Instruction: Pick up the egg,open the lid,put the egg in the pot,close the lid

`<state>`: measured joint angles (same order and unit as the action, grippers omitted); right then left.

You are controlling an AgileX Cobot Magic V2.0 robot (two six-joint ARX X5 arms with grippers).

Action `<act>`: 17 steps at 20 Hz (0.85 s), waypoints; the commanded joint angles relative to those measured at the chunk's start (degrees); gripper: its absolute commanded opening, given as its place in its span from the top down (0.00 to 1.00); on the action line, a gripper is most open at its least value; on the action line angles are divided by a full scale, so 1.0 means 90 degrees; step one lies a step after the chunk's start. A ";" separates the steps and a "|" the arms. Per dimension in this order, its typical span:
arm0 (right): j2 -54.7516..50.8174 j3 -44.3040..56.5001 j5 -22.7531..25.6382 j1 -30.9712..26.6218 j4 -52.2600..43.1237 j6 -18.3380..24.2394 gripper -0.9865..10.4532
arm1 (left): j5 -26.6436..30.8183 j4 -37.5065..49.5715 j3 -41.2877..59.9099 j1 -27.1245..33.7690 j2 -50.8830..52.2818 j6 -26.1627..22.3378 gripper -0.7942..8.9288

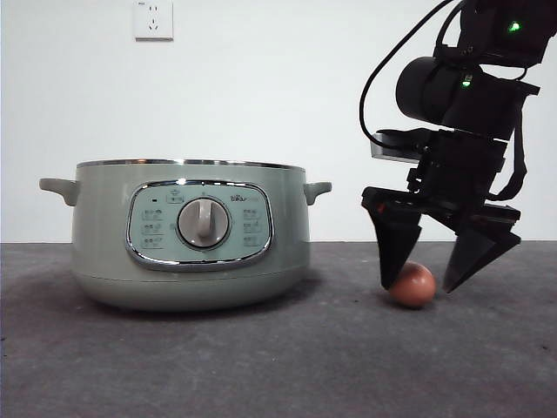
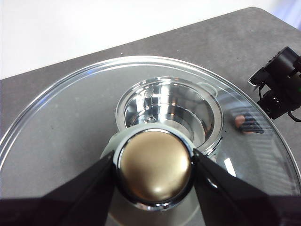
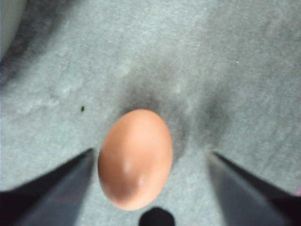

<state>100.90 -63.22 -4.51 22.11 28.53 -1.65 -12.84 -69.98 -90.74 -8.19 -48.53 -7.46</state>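
Note:
The reddish-brown egg lies on the grey table to the right of the pale green pot. My right gripper is down at the table, open, with one jaw on each side of the egg; the jaws do not press it. My left gripper is shut on the lid's knob and holds the glass lid high above the pot, out of the front view. The pot's shiny inside shows through the glass. The pot stands open.
The table is grey and felt-like, with a white wall and a socket behind. The right arm shows beyond the lid's rim in the left wrist view.

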 commanded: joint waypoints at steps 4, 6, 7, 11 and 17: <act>0.0073 -0.0032 -0.0272 0.0015 0.0002 -0.0126 0.93 | -0.0066 0.0257 -0.0070 0.0017 0.0075 0.0022 0.93; 0.0068 -0.0032 -0.0335 0.0015 -0.0024 -0.0126 0.93 | -0.0068 0.0255 -0.0070 0.0012 0.0075 0.0022 0.93; 0.0049 -0.0032 -0.0333 0.0015 -0.0022 -0.0126 0.93 | -0.0068 0.0255 -0.0070 0.0012 0.0075 0.0022 0.93; -0.0403 -0.0032 -0.0328 0.0012 0.0073 -0.0131 0.93 | -0.0068 0.0257 -0.0070 0.0012 0.0075 0.0022 0.93; -0.1732 -0.0539 -0.0313 0.0034 0.0311 -0.0131 0.93 | -0.0068 0.0260 -0.0070 0.0012 0.0073 0.0022 0.93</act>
<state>85.52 -67.55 -7.33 22.22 31.81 -2.37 -12.84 -70.00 -90.74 -8.21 -48.53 -7.46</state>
